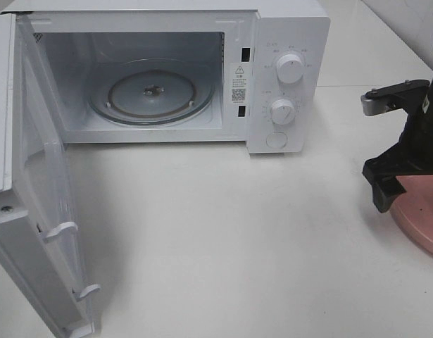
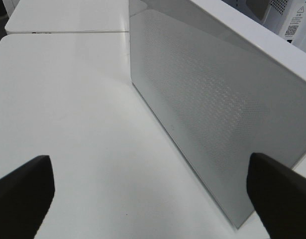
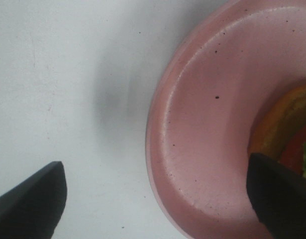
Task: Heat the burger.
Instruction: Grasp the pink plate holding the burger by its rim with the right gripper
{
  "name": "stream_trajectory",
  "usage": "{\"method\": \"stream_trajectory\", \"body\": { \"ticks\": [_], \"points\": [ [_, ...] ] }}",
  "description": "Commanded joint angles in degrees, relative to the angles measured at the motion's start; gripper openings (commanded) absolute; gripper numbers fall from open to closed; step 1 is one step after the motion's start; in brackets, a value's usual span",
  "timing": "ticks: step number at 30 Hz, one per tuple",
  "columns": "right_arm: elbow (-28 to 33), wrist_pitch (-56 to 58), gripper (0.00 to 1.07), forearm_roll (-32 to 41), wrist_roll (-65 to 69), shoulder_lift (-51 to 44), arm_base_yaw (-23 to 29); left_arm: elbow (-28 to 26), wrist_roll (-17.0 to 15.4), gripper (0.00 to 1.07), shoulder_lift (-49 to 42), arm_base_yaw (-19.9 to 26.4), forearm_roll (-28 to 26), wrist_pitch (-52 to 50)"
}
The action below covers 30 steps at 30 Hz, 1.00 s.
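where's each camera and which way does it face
Exterior high: mounted high, looking down at the open microwave; the right claw shows at its right edge, over the pink plate.
Left wrist: on the left arm, facing the door; open left claw tips show.
Right wrist: on the right arm, looking down on plate and burger; open claw tips show.
Shared: exterior and right wrist see the plate; exterior and left wrist, the door.

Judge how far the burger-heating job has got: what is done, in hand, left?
Done: microwave door open, turntable bare. In hand: the open right pincer straddles the plate rim beside the burger, gripping nothing. Left: burger onto the turntable, door shut, dial set.
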Motion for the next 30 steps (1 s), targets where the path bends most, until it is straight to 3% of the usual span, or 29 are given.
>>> {"method": "stream_trajectory", "body": {
  "ticks": [1,30],
  "points": [
    [-0.2,-1.6,0.92,0.7,-1.1,1.3,-0.5,0.2,-0.2,1.00,-1.4,-0.3,-0.1,-0.4],
    [-0.2,-9.4,0.87,2.3,-1.0,12.8,-2.5,0.2,-0.2,1.00,-1.4,-0.3,-0.1,-0.4]
  ]
}}
